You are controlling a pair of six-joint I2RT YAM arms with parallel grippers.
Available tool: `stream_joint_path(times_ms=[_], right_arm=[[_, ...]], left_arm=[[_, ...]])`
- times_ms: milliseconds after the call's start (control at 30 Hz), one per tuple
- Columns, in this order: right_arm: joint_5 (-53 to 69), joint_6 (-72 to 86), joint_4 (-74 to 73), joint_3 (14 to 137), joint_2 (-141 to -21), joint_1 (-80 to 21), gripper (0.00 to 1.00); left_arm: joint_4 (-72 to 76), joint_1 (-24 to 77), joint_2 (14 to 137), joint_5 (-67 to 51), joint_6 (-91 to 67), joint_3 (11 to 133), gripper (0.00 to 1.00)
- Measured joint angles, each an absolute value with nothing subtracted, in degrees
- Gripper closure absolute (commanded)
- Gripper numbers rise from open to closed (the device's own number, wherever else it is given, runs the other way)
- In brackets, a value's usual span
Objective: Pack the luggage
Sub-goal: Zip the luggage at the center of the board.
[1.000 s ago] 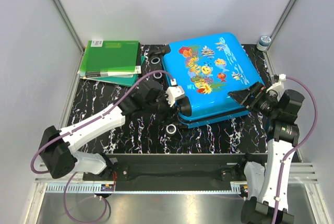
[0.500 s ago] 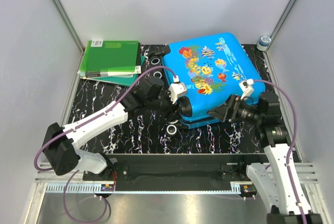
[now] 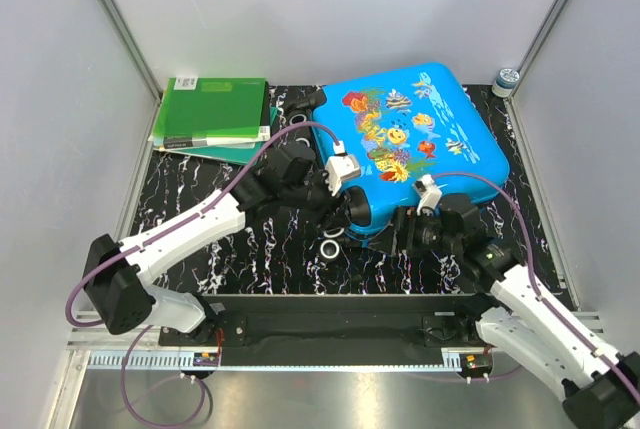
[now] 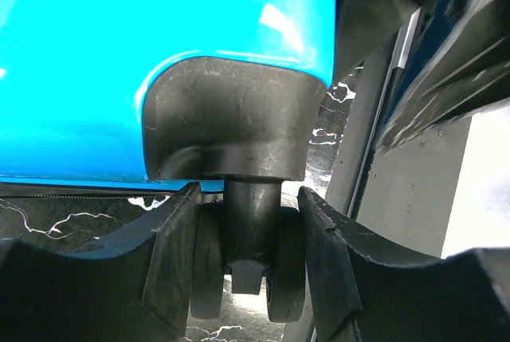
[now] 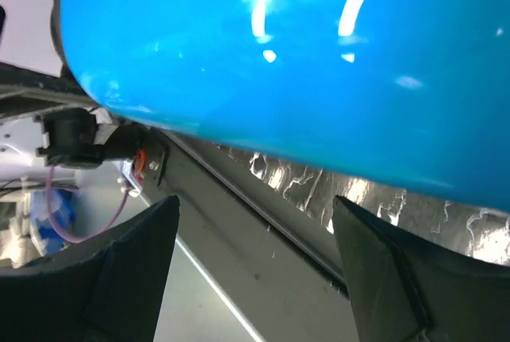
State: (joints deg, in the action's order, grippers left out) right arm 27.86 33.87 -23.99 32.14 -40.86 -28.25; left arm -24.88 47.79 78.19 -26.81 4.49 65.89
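A black tabletop (image 3: 165,189) veined in white like marble is carrying a bright-blue hard-shell suitcase (image 3: 440,139) printed with fish and coral, which is lying flat on its right half. A stack of green plastic folders (image 3: 212,114) is resting at the far left, and a small round jar (image 3: 507,79) is sitting at the far right corner.

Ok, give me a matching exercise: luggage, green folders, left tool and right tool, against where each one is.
1 luggage
2 green folders
3 left tool
4 right tool

A far left corner
B astride a black wheel
C closed, centre right
D open, at the luggage's near edge

Pairs: 1-C, 2-A, 3-B, 4-D
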Motion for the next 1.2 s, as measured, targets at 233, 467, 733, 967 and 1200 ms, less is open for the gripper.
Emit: stream_joint_path(times_ms=[233,467,733,967,1200], right_arm=[[7.86,35.73,-12.93,29.34,-46.57,-43.66,0.19],[-10.24,37.1,-1.85,23.57,-47.75,-53.21,0.21],[-19.07,36.64,5.85,17.41,-46.46,-56.42,0.24],[-23.14,34.74,11.55,16.25,-50.78,-57.84,0.34],[-26.72,33.87,15.44,16.16,-54.57,-60.73,0.42]], left_arm=[[-24.34,46.94,78.17,-25.58,5.34,65.28,1.0],[-24.27,47.05,78.11,-25.26,6.0,65.01,0.76],[-24.21,47.22,78.11,-24.6,6.04,64.99,0.46],[-24.21,47.33,79.81,-23.83,5.69,65.01,0.37],[-24.71,47.33,80.53,-23.42,4.97,65.54,0.46]])
